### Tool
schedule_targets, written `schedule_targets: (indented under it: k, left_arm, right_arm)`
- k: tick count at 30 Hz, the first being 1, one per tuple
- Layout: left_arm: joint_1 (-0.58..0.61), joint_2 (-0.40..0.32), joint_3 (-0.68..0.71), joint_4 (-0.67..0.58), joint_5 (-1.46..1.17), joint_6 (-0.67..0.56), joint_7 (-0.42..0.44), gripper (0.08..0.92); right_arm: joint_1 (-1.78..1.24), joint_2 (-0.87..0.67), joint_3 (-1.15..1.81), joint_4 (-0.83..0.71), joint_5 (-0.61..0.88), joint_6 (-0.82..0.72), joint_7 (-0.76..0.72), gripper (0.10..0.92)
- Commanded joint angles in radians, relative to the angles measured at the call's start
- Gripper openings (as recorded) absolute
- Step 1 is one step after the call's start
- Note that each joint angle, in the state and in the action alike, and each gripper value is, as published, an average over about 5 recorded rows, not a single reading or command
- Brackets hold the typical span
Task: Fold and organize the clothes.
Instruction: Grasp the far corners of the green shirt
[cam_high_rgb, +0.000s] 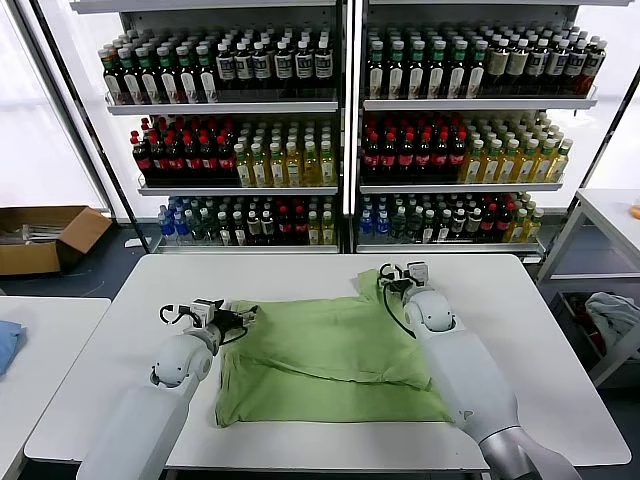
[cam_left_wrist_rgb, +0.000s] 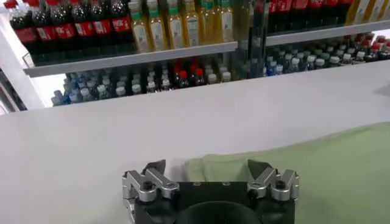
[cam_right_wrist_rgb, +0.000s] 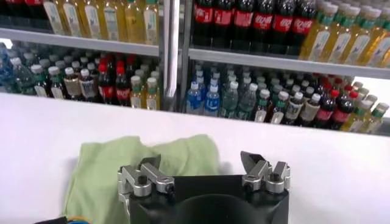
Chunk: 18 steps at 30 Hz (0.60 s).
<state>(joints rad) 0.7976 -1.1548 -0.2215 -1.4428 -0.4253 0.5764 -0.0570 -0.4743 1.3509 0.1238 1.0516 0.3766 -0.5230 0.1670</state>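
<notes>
The clothes (cam_high_rgb: 330, 360) are one light green shirt, lying partly folded in the middle of the white table (cam_high_rgb: 120, 300). My left gripper (cam_high_rgb: 240, 318) hovers low at the shirt's far left corner, open. In the left wrist view that gripper (cam_left_wrist_rgb: 207, 167) stands wide open, and the shirt's edge (cam_left_wrist_rgb: 317, 170) lies just ahead of its fingers. My right gripper (cam_high_rgb: 400, 275) is at the shirt's far right corner, also open. In the right wrist view its fingers (cam_right_wrist_rgb: 200, 160) are spread, with a green fabric corner (cam_right_wrist_rgb: 116, 164) just beyond one finger. Nothing is held.
Shelves of bottles (cam_high_rgb: 345, 130) stand behind the table. A cardboard box (cam_high_rgb: 40, 238) sits on the floor at far left. A second white table (cam_high_rgb: 40, 350) with a blue cloth (cam_high_rgb: 5, 345) is on the left. Another table (cam_high_rgb: 610, 215) and some cloth (cam_high_rgb: 612, 315) are on the right.
</notes>
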Motion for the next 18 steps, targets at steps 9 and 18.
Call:
schedule_targets:
  k: [9,18]
  left_arm:
    - [0.010,-0.002,0.003,0.008,-0.002,0.001,0.002,0.637]
    - [0.026,-0.004,0.000,0.006,-0.005,0.001,0.009,0.377]
  right_arm:
    - [-0.050,-0.013,-0.003,0.045,0.003,-0.016,0.004,0.597]
    - [-0.114,-0.057,0.006,0.134,0.037,-0.018,-0.004,0.346]
